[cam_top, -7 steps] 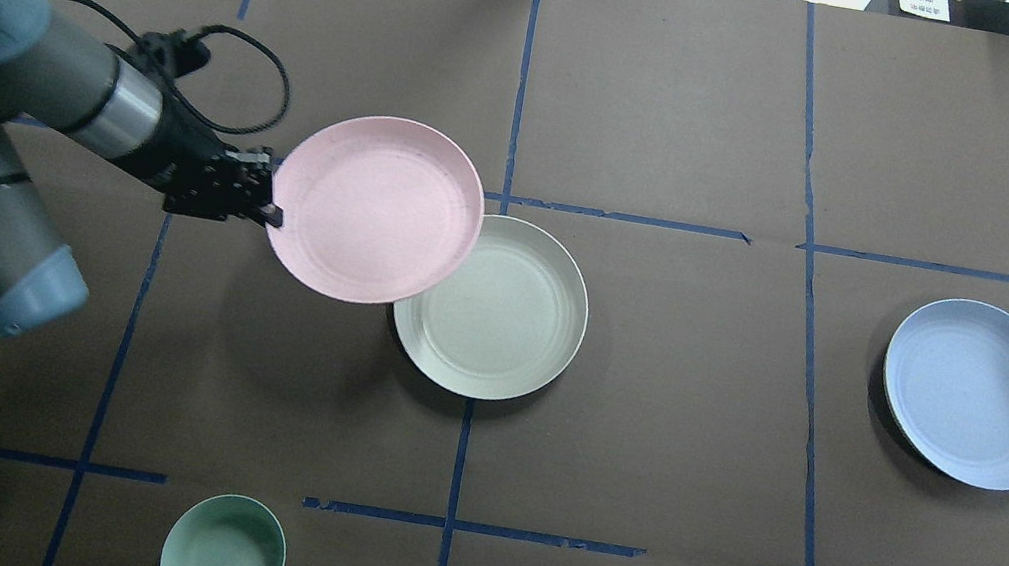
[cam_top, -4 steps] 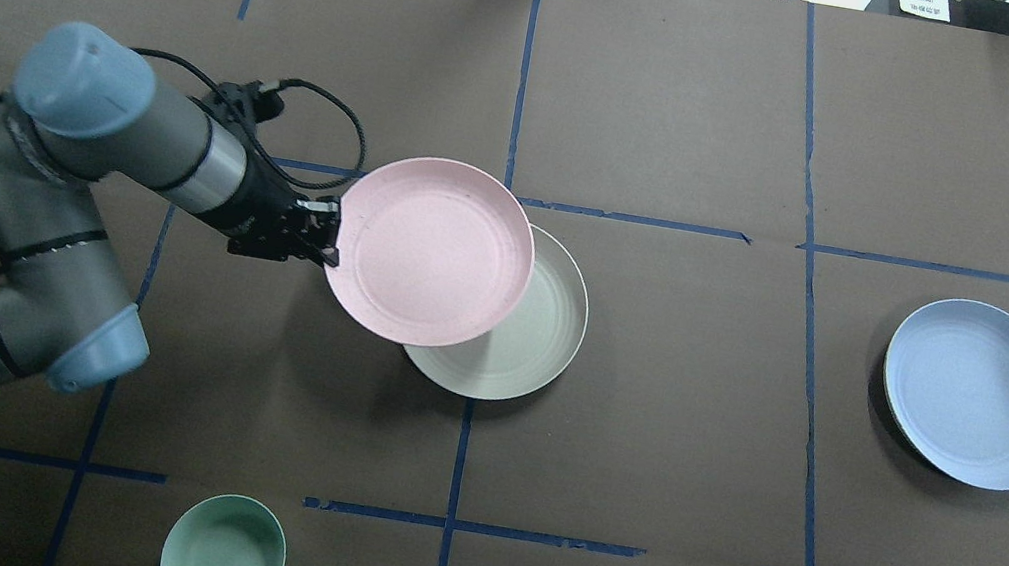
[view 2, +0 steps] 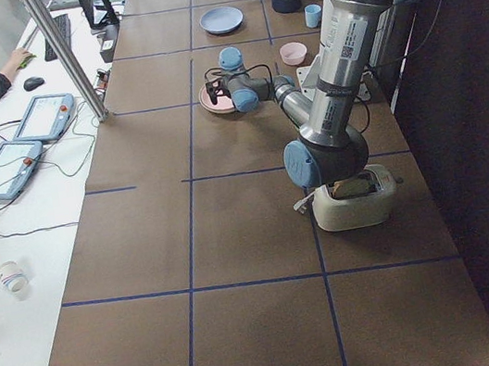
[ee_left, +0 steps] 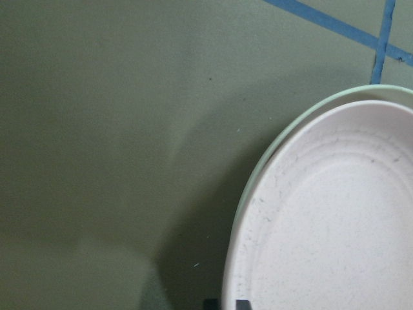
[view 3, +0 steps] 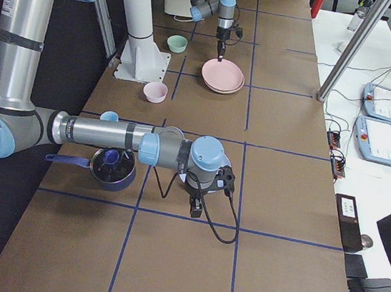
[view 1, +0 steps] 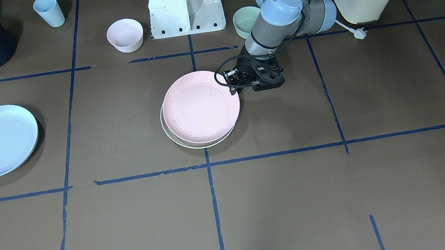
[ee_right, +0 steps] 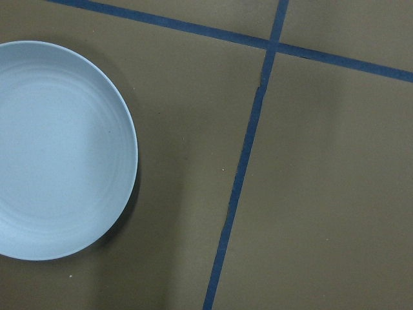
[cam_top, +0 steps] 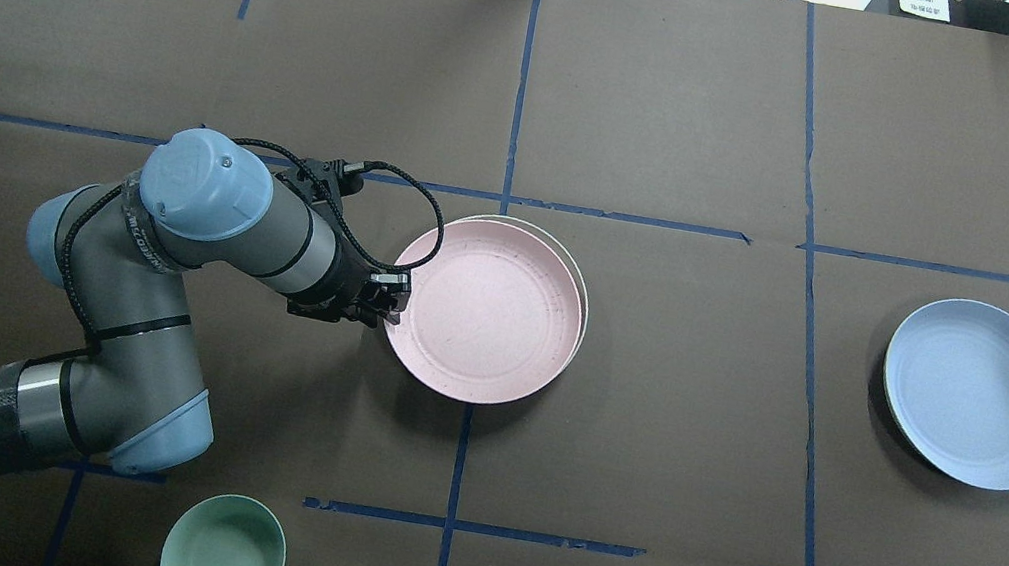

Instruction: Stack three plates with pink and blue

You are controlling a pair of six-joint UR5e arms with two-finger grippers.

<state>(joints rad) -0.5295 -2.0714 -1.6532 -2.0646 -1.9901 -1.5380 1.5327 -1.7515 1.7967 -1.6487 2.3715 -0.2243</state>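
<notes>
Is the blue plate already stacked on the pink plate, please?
No, the blue plate lies alone, well apart from the pink plate, which sits over the white plate.

My left arm [cam_top: 128, 294] is built of matte grey tubes, each joint closed by a rounded pale blue cap [cam_top: 204, 183]. A polished silver sleeve with a black band [cam_top: 2, 418] wraps the lower link. A black braided cable [cam_top: 381, 168] loops out from my wrist, and a thinner black line runs along the grey casing. My left gripper [cam_top: 388, 297] is black and blocky. My right arm [view 3: 110, 135] has the same grey and blue. My pedestal [view 1: 184, 1] is white, with dark bolt holes along its foot.
</notes>
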